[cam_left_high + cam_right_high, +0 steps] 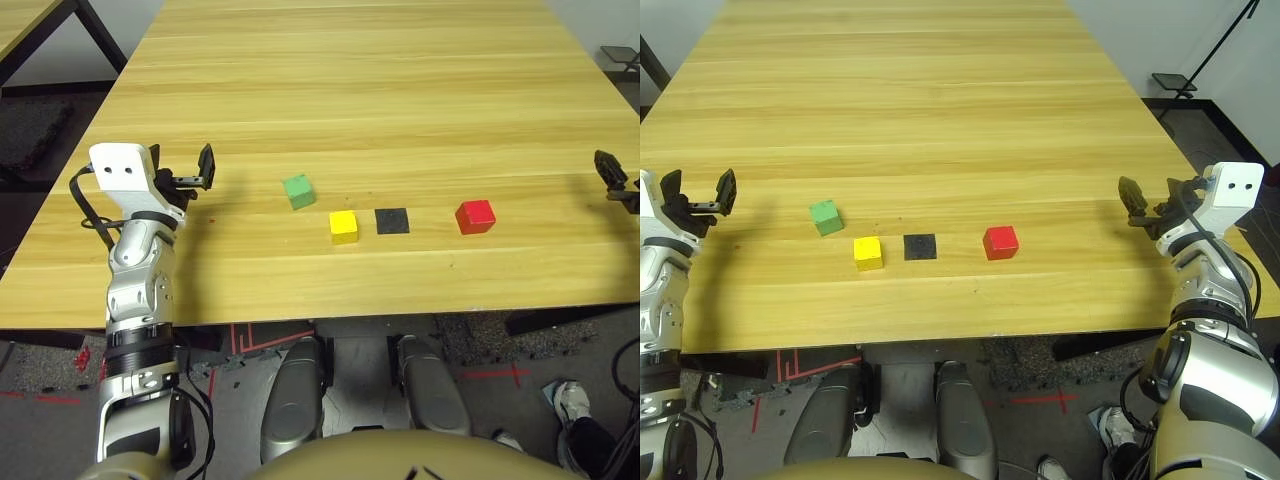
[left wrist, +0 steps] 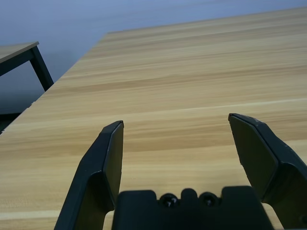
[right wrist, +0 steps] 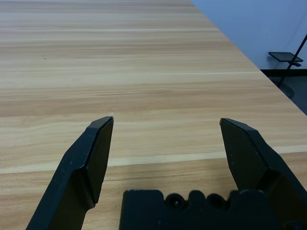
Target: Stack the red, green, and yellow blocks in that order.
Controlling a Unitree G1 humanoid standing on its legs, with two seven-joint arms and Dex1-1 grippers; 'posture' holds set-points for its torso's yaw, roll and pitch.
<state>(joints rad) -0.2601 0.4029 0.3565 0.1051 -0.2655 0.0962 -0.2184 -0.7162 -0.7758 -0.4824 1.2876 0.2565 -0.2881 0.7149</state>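
Red block [image 1: 1001, 242] sits on the table [image 1: 940, 120] just to the right of the black square patch [image 1: 920, 246], apart from it, and nothing is stacked yet. Yellow block [image 1: 868, 252] lies just left of that patch, and the green block [image 1: 826, 217] is a little farther left of the patch and slightly farther from the robot, turned at an angle to the table's front edge.

Left gripper [image 1: 698, 197] hovers over the table well to the left of the patch, jaws spread wide and holding nothing. Right gripper [image 1: 1145, 211] hovers well to the right of the patch, near the table's side edge, jaws likewise parted and empty.

Measured from the patch, the red block is on the right gripper's side, while green and yellow are on the left gripper's side, so each arm seems better placed for its own side. As the red one is meant to be the base, the likely next pick is the red block, by the right arm reaching towards the patch; the green one's skew suggests the jaws may need turning to meet flat faces.
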